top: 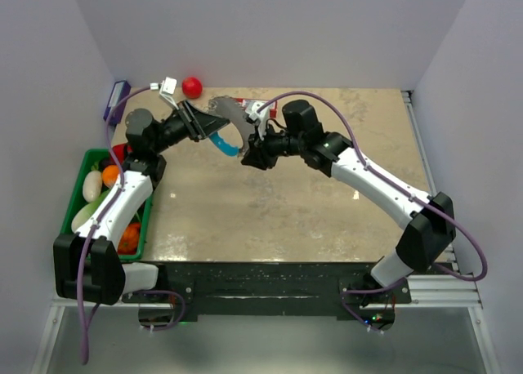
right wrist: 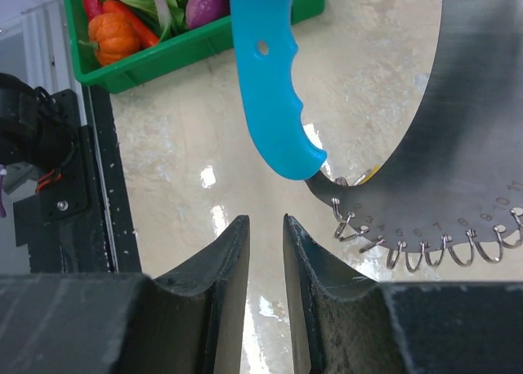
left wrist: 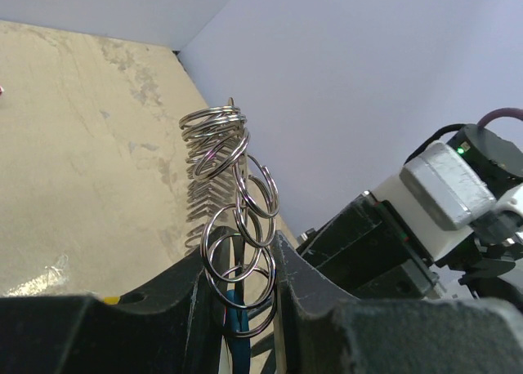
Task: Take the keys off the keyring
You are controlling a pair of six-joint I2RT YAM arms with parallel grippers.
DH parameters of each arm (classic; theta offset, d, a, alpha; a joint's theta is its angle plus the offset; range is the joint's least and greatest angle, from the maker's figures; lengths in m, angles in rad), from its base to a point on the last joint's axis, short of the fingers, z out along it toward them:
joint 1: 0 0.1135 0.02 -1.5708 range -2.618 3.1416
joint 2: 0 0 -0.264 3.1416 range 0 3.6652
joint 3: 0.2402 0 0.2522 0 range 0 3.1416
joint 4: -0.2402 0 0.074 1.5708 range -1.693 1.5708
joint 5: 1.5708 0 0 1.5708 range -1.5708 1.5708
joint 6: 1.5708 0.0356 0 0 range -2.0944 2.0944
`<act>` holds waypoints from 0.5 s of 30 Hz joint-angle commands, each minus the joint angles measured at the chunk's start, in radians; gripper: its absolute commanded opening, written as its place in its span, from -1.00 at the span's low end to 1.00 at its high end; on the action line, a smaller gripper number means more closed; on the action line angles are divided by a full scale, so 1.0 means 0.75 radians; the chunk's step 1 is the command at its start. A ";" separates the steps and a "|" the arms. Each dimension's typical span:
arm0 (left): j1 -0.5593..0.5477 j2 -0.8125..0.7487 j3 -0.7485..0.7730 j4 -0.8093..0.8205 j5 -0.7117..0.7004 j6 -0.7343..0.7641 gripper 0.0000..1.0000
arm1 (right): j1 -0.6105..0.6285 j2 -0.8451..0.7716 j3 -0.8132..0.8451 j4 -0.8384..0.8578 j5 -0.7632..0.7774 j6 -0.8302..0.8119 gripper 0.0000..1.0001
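Note:
My left gripper holds the keyring up above the table's back left. The keyring is a grey curved plate with a light-blue segment hanging below it. In the left wrist view, silvery linked rings of the keyring sit between that gripper's fingers. My right gripper is just right of the blue segment. Its jaws stand a narrow gap apart, empty, just below the blue segment and the plate's ring-lined edge. A tiny yellow piece, the keys, peeks out at the plate's edge.
A green bin of toy vegetables sits along the left edge, also seen in the right wrist view. A red ball lies at the back, near a purple object. A red box lies behind the keyring.

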 commanded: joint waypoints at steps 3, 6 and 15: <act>0.021 -0.049 0.003 0.113 0.009 -0.035 -1.00 | -0.020 0.037 0.029 0.014 -0.002 0.032 -0.36; 0.023 -0.049 0.001 0.115 0.015 -0.037 -1.00 | -0.034 0.044 0.037 0.016 -0.008 0.044 -0.31; 0.027 -0.051 -0.003 0.123 0.013 -0.039 -1.00 | -0.065 0.025 0.021 0.039 -0.012 0.055 -0.08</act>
